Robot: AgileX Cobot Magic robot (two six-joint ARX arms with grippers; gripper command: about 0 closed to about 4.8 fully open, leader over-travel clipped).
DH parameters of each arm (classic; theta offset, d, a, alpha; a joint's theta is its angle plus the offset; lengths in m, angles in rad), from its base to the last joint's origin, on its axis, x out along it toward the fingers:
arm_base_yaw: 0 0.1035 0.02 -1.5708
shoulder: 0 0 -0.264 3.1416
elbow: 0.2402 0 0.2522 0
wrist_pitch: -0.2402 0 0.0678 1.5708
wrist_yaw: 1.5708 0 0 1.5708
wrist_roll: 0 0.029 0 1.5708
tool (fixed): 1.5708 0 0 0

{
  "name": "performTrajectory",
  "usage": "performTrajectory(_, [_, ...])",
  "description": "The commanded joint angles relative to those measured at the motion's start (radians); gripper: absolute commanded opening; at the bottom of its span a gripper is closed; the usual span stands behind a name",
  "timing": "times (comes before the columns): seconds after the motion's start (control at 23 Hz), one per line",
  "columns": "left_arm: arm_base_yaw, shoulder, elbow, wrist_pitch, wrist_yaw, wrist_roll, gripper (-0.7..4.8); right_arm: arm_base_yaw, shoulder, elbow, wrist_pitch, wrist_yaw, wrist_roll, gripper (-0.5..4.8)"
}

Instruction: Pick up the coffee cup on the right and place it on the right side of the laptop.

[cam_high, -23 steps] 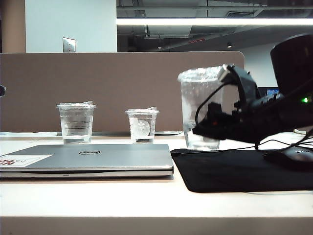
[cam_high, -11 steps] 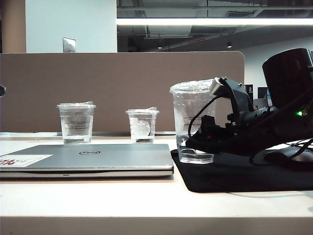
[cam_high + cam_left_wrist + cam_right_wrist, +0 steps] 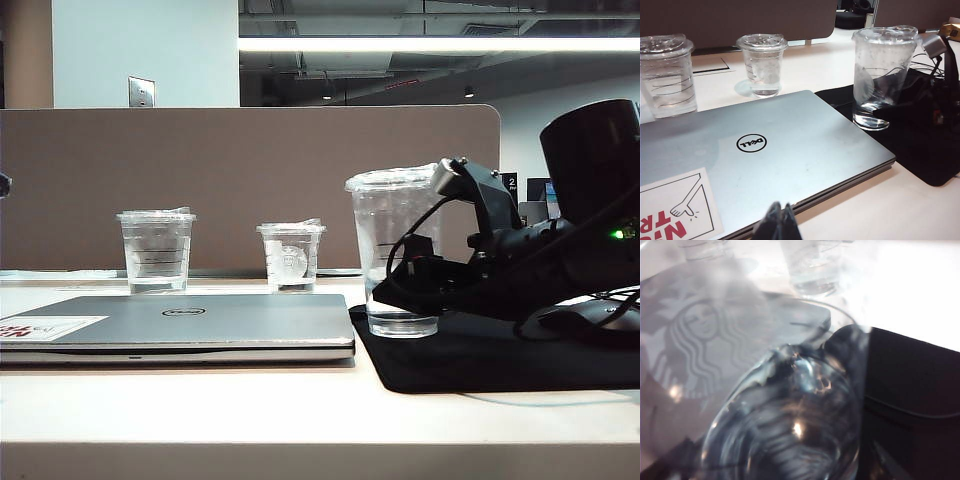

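- Exterior view gives us the coffee cup (image 3: 392,250) standing upright on the far left corner of the black mouse pad (image 3: 500,355), just right of the laptop (image 3: 190,325), a little clear liquid in its bottom.
- We see the right end effector (image 3: 405,285) reaching in from three o'clock, low at the cup's base; its dark fingers lie against the cup's right side in this view, but we cannot tell how far they are spread or whether they grip the cup.
- Right wrist view is filled by the cup (image 3: 765,405) seen very close and blurred, a mermaid logo on its wall, with the pad (image 3: 915,385) dark beside it.
- We make out only the dark tips of the left end effector (image 3: 776,224), pressed together and holding nothing, over the laptop (image 3: 755,160) at its near edge.
- At eleven o'clock beyond the laptop stand a shorter lined cup (image 3: 155,250) and a small logo cup (image 3: 291,256), apart from each other on the surface (image 3: 250,410).
- A mouse (image 3: 590,322) lies on the pad at three o'clock.
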Motion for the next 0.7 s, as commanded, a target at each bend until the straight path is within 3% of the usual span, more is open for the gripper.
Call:
performTrajectory(0.04, [0.001,0.000,0.003,0.013,-0.002,0.002,-0.05,0.001,-0.023,-0.036,0.034,0.003,0.000,4.79])
performTrajectory(0.26, [0.001,0.000,0.003,0.013,-0.002,0.002,-0.05,0.001,-0.096,-0.112,0.039,0.037,0.000,4.79])
performTrajectory(0.57, [0.002,0.000,0.003,0.013,-0.002,0.002,-0.05,0.000,-0.383,-0.286,0.026,0.117,0.028,4.79])
performTrajectory(0.65, [0.005,0.000,0.003,0.013,-0.002,0.002,-0.05,0.000,-0.458,-0.321,0.002,0.117,0.049,4.42])
performTrajectory(0.7, [0.012,0.000,0.003,0.013,0.000,0.002,-0.05,0.000,-0.509,-0.343,-0.022,0.117,0.066,3.97])
